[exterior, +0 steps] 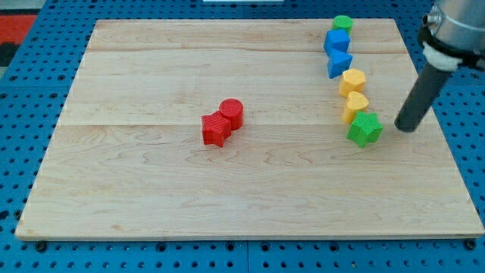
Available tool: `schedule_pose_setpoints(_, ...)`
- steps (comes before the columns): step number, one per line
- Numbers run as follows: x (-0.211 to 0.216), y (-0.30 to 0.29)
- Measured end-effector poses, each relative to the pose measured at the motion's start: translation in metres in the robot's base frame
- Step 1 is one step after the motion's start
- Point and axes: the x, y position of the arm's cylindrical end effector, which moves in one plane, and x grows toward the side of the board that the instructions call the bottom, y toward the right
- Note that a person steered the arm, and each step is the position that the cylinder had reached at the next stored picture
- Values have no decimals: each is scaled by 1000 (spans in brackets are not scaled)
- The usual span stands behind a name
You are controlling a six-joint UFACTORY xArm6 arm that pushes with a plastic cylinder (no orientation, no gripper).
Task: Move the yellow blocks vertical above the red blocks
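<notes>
Desk [151, 197]: light wood boards are seen, laid on a blue base full of small holes.

Red blocks: two are found near the middle of the desk, touching each other. A red round block [232, 113] sits just up and to the view's right of a red star-like block [216, 130].

Yellow blocks: two are found on the view's right side, one under the other and touching. The upper yellow block [353, 80] looks six-sided. The lower yellow block [355, 105] looks a bit like a heart. Both are well apart from the red blocks.

Green blocks: a green star-like block [365, 128] is pressed against the bottom of the lower yellow block. A green round block [342, 23] is seen at the top of the same line.

Blue blocks: a blue chunky block [337, 41] and a blue three-sided block [339, 62] are stacked in the line between the green round block and the yellow ones.

My tip [405, 127]: the dark rod is seen coming down from the view's top right. Its end is set on the desk just to the view's right of the green star-like block, not touching it. The yellow blocks are found near it, up and to the view's left.

Claw: none is seen on this arm, only the rod, so nothing is held.
</notes>
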Motion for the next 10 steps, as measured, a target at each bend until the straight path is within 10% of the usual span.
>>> schedule_pose_setpoints(4, 13, -105)
schedule_pose_setpoints(6, -101, -230)
schedule_pose_setpoints(8, -17, -124)
schedule_pose_setpoints(10, -55, 7)
